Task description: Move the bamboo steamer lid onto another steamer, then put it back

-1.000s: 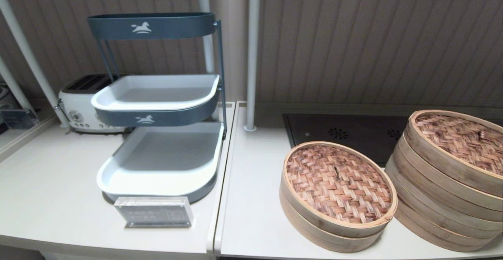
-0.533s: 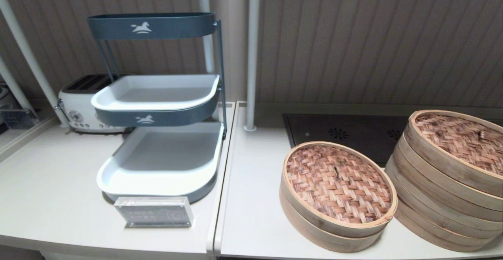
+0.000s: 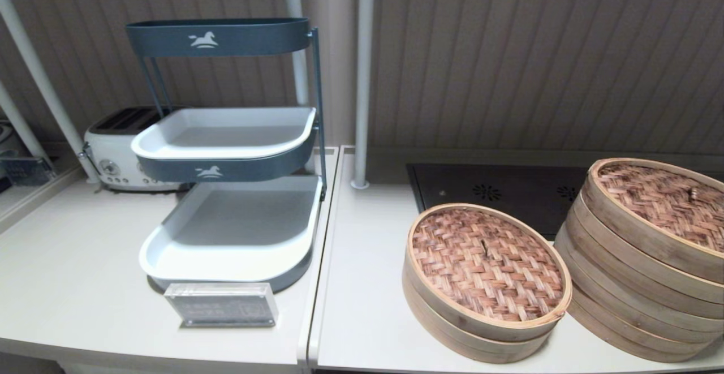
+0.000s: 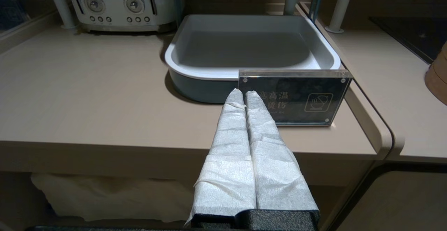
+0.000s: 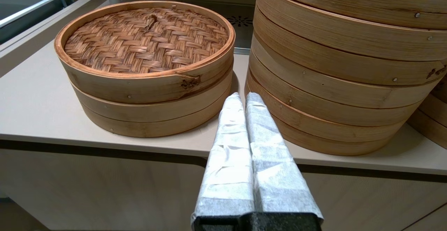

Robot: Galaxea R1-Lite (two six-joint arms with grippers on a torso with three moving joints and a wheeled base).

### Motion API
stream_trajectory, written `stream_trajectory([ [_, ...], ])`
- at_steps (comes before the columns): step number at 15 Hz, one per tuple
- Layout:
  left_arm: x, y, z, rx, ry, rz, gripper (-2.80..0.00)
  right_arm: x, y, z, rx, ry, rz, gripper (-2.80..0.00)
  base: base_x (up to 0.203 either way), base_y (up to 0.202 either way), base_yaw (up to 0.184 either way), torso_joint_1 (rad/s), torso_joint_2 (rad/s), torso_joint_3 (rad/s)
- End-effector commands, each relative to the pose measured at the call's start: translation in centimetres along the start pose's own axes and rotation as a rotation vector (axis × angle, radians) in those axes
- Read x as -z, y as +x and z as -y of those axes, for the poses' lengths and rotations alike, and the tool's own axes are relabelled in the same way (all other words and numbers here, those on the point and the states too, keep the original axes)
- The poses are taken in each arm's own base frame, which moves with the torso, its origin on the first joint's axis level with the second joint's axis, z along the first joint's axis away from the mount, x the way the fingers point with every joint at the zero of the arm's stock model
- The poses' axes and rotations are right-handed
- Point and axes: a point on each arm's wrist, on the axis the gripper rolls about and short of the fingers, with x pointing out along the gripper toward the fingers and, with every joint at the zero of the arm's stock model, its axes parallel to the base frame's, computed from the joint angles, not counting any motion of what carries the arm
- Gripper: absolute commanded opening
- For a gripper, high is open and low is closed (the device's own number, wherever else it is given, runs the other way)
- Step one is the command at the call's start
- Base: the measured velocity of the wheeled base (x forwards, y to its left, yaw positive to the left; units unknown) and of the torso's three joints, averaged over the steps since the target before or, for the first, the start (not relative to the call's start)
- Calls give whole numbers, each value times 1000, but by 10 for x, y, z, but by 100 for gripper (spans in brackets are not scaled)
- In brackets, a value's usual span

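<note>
The bamboo steamer lid (image 3: pixel 486 261) has a reddish-brown woven top and a dark smudge on its pale rim. It lies on a low steamer (image 3: pixel 452 334) at the counter's front, and shows in the right wrist view as the lid (image 5: pixel 146 38). To its right stands the tall steamer stack (image 3: pixel 622 283) of pale rings, carrying a second woven lid (image 3: pixel 662 201). My right gripper (image 5: pixel 243 96) is shut and empty, held low in front of the counter edge, facing the gap between low steamer and tall stack (image 5: pixel 331 66). My left gripper (image 4: pixel 243 93) is shut and empty before the left counter.
A three-tier grey and white tray rack (image 3: pixel 226 153) stands on the left counter with an acrylic sign (image 3: pixel 222 304) in front and a white toaster (image 3: pixel 113 153) behind. A black hob (image 3: pixel 492 193) lies behind the steamers. A white post (image 3: pixel 362 80) rises near the counter seam.
</note>
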Motion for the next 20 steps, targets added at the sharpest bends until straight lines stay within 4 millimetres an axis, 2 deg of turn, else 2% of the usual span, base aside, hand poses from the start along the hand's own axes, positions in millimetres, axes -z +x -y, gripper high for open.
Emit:
stream_trajectory([
  [1,8,2,0,0,0,-27,-280,7,2,0,-2,-1,-25,-280,0,0,0,0,0,0],
  [20,8,2,0,0,0,-28,-280,7,2,0,1,9,-25,-280,0,0,0,0,0,0],
])
